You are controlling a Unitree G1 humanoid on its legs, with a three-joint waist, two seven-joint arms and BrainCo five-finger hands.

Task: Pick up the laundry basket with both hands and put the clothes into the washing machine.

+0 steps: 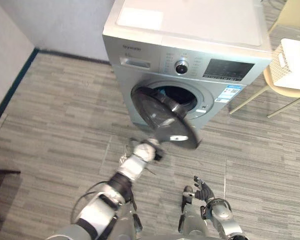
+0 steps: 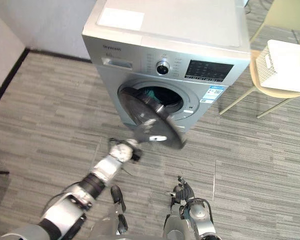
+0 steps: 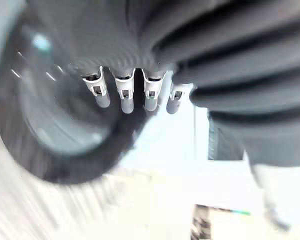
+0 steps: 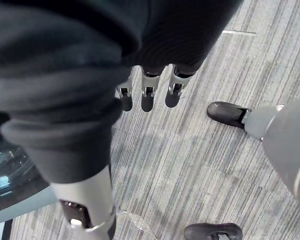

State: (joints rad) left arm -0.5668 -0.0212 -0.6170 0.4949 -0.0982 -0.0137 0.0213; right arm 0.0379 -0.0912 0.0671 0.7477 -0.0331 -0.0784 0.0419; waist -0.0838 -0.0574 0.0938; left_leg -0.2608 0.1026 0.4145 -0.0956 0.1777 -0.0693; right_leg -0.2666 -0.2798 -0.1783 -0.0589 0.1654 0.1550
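Right robot hand (image 1: 202, 191) sits lowest and closest, fingers loose and spread, holding nothing. Going left to right: left robot hand (image 1: 149, 150) has straight fingers side by side at the lower rim of the door (image 1: 162, 117), which hangs swung out from the washing machine (image 1: 190, 30). A teal patch (image 1: 161, 91) in the drum (image 1: 182, 100) is probably clothes. Laundry basket (image 1: 295, 62) is on the chair (image 1: 285, 91) far right, well apart from both hands. My take: follow the hinge arc with flat fingers and push the rim, not the glass.
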